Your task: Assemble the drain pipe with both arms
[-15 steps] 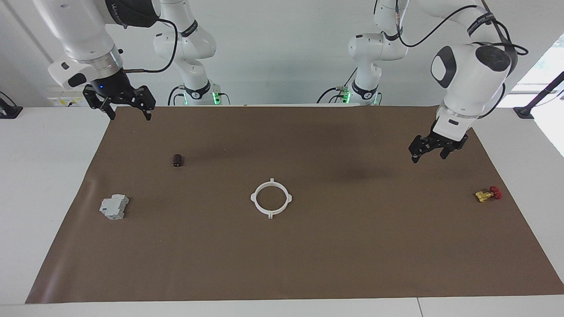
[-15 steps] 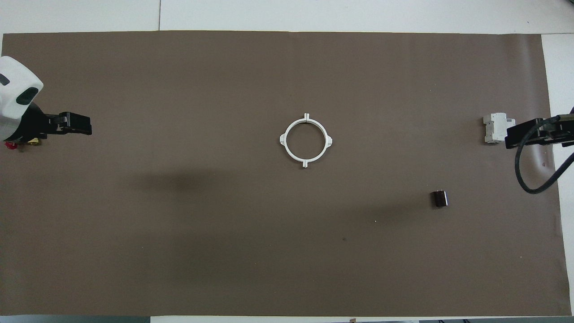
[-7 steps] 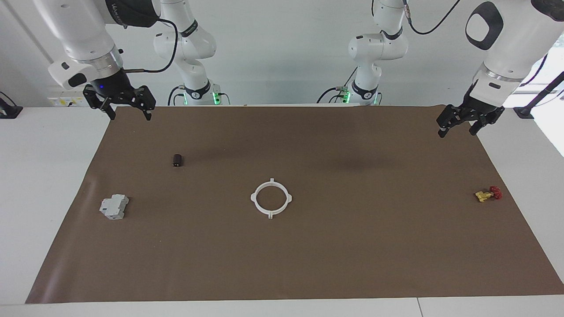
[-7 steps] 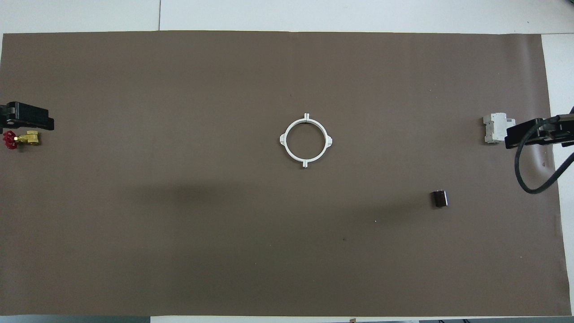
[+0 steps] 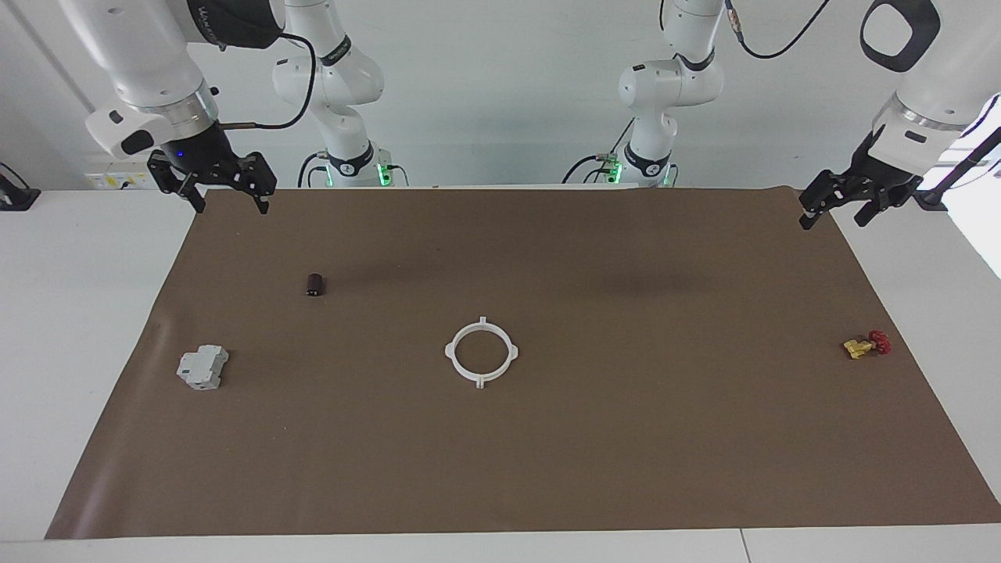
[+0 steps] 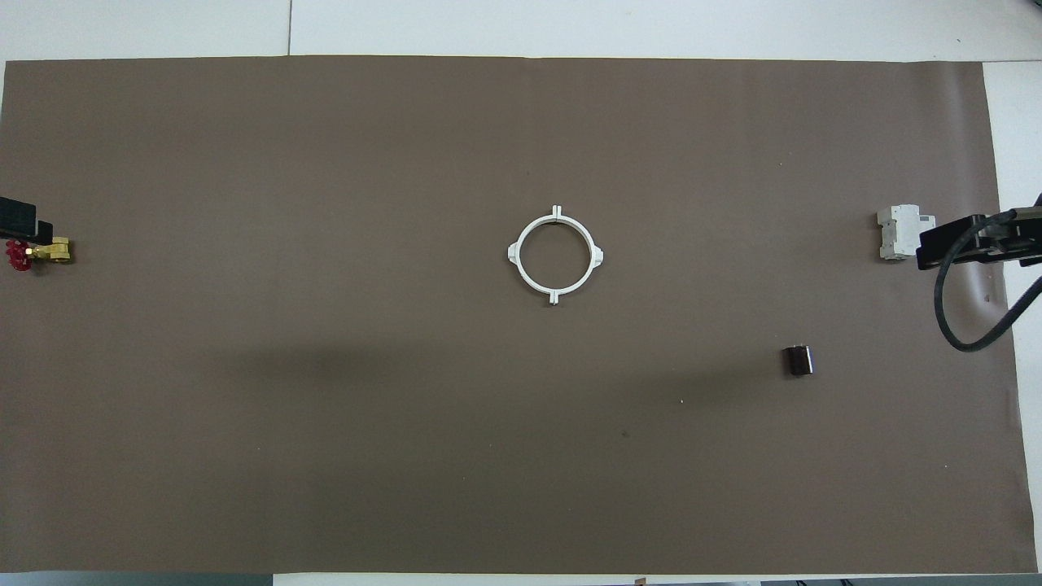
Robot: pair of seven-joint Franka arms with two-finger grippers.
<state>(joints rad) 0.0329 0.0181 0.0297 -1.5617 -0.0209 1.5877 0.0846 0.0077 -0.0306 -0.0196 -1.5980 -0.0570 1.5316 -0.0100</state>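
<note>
- The bench (image 5: 500,551) carries one brown mat (image 5: 626,438).
- Two arms: the left hand (image 5: 843,205) has risen from over the mat to the corner at its own end, empty with fingers spread. The right hand (image 5: 227,195) waits over its corner, likewise open and empty.
- One drain pipe (image 5: 482,352) lies mid-mat, both halves joined as a ring; the assembly looks done.
- One grey block (image 5: 202,367), one valve (image 5: 866,344), one dark cylinder (image 5: 314,285).

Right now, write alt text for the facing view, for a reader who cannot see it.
A white ring-shaped drain pipe lies joined at the middle of a brown mat, with nothing gripping it. The left gripper and right gripper hang open over the mat's two corners nearest the robots. A grey block, a dark cylinder and a yellow-and-red valve lie apart.
</note>
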